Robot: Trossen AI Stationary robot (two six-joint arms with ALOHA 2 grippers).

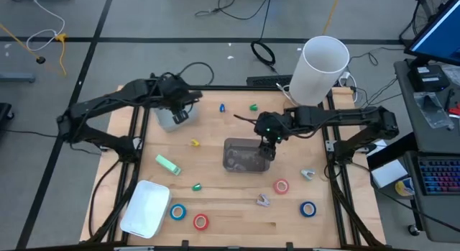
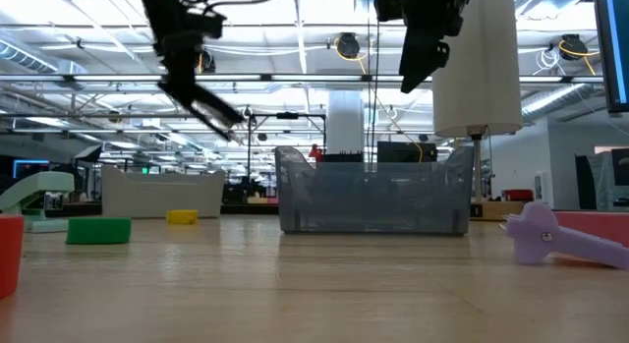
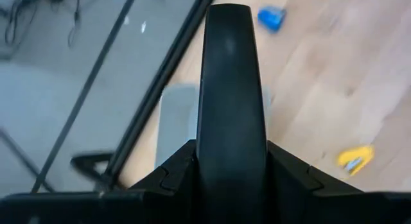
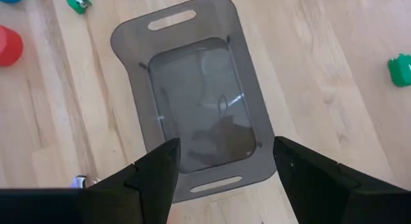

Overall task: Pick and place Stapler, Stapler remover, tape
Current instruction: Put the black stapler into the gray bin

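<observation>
My left gripper (image 1: 180, 112) hangs over the table's far left, shut on a black oblong thing (image 3: 231, 83), above a grey container (image 3: 174, 121). My right gripper (image 4: 225, 166) stands open above the dark see-through bin (image 1: 243, 156) in the middle of the table, with nothing between its fingers. The mint-green stapler (image 1: 167, 165) lies flat on the table left of the bin. Tape rolls lie near the front edge: blue (image 1: 177, 212), red (image 1: 200, 221), red (image 1: 281, 186), blue (image 1: 308, 208). Two pale staple removers (image 1: 263, 201) (image 1: 308, 174) lie on the table among them. My left gripper pinches the black oblong thing between its two fingers, by the end nearest the wrist (image 3: 231, 161). The thing runs on past the fingertips in line with the fingers. It slants downward, its free end (image 2: 224, 117) lowest, lifted clear of the table.
A white tray (image 1: 147, 208) sits at the front left and a tall white cylinder (image 1: 321, 67) at the far right. Small coloured pieces lie scattered: blue (image 1: 222, 107), green (image 1: 254, 106), yellow (image 1: 195, 143), green (image 1: 197, 186).
</observation>
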